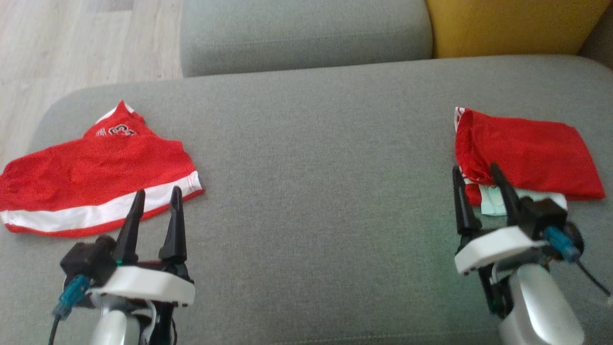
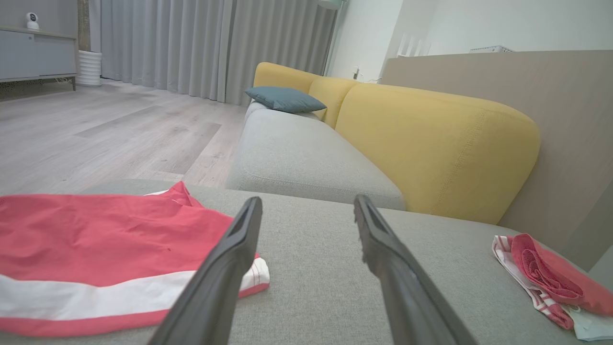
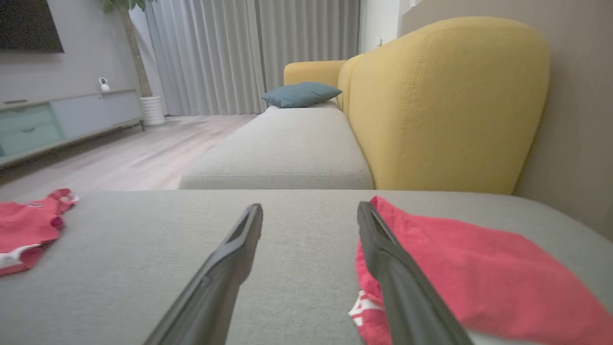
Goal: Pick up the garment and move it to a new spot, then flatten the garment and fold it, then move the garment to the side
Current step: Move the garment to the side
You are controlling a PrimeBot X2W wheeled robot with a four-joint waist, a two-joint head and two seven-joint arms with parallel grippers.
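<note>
- The folded red garment [image 1: 527,153] lies at the right end of the grey seat [image 1: 325,191]. It is doubled over into a rough rectangle, with a white striped edge and a pale tag [image 1: 493,203] showing at its near corner.
- The right fingers [image 1: 475,168] are spread wide and grip nothing. One finger lies over the garment's near-left corner and the other sits just off its edge, above the bare seat.
- Judged from this, the last step, setting the garment at the side, looks done or all but done. The fold is loose at the near edge, where the layers do not line up.
- The next move probably calls for the right arm to draw straight back and up, so that no finger snags the corner and drags the fold open.
- The left fingers [image 1: 158,191] are also spread apart and empty, just over the near corner of the red shorts [image 1: 91,177].
- The shorts lie flat at the left end of the seat, with a white stripe along the hem. They are well apart from the folded garment, and the middle of the seat between them is bare.
- Behind the seat are a second grey cushion [image 1: 306,33] and a yellow backrest [image 1: 507,24]. A blue pillow [image 2: 285,98] lies farther along, and a wooden floor [image 1: 72,48] runs past the seat's left end.
- Nothing stands in the way of either arm. The only hazard I see is cloth catching on a finger.
</note>
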